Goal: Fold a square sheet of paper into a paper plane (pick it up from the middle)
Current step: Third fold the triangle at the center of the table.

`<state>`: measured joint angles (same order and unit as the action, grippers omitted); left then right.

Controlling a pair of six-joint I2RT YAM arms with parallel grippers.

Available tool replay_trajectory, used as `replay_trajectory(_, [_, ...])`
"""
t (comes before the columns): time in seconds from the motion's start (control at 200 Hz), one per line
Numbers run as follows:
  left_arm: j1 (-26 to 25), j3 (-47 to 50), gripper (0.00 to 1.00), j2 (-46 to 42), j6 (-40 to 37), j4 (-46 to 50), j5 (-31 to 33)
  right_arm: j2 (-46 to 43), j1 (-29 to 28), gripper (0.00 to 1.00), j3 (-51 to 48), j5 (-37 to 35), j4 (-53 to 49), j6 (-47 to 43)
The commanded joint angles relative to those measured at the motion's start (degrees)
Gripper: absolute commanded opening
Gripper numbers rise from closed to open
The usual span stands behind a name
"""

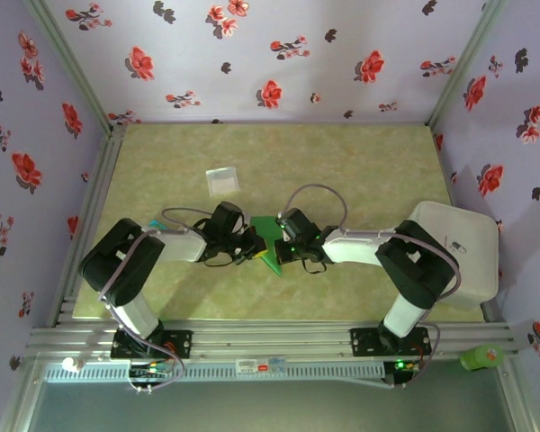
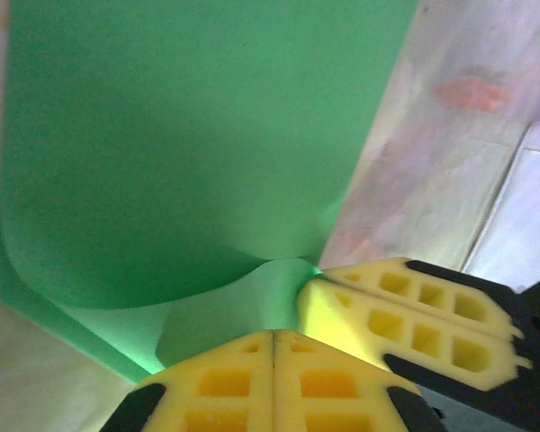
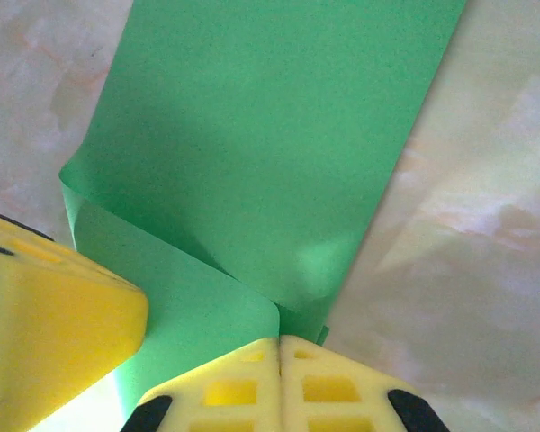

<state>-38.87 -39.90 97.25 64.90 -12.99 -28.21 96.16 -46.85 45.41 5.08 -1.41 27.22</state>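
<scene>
The square sheet of paper (image 1: pixel 269 229) is bright green and lies mid-table between the two wrists, partly folded. In the left wrist view a large curl of the paper (image 2: pixel 189 153) arches over, and a paler flap runs down into the seam of my left gripper (image 2: pixel 274 335), whose jaws are pressed together on it. My right gripper (image 3: pixel 279 340) is shut on the corner of a folded-over flap of the paper (image 3: pixel 252 144). The two grippers (image 1: pixel 255 244) (image 1: pixel 280 245) nearly touch; the right one's fingers (image 2: pixel 405 310) show beside the left's.
A small pale grey-white packet (image 1: pixel 222 180) lies on the table behind the arms. A white box (image 1: pixel 459 243) sits at the right edge, close to the right arm. A green object (image 1: pixel 481 357) rests on the front rail at right.
</scene>
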Motion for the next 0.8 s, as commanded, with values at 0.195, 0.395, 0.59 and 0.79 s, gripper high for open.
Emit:
replay_trajectory(0.195, [-0.5, 0.2, 0.0, 1.5, -3.2, 3.4, 2.3, 1.0, 0.4, 0.0, -0.8, -1.1, -2.2, 0.7])
replay_trajectory(0.395, [-0.4, 0.2, 0.0, 2.8, -3.5, 3.3, 2.6, 1.4, 0.4, 0.0, -0.1, -0.7, -2.6, 0.8])
replay_trajectory(0.59, [-0.5, 1.4, 0.0, 3.2, -3.3, 3.1, 3.3, -1.2, 0.4, 0.05, 1.2, -1.1, -4.5, 2.1])
replay_trajectory(0.79, [-0.4, 2.2, 0.0, 2.8, -3.5, 3.0, 3.5, -9.1, 1.3, 0.33, 1.0, -3.1, -8.7, 4.9])
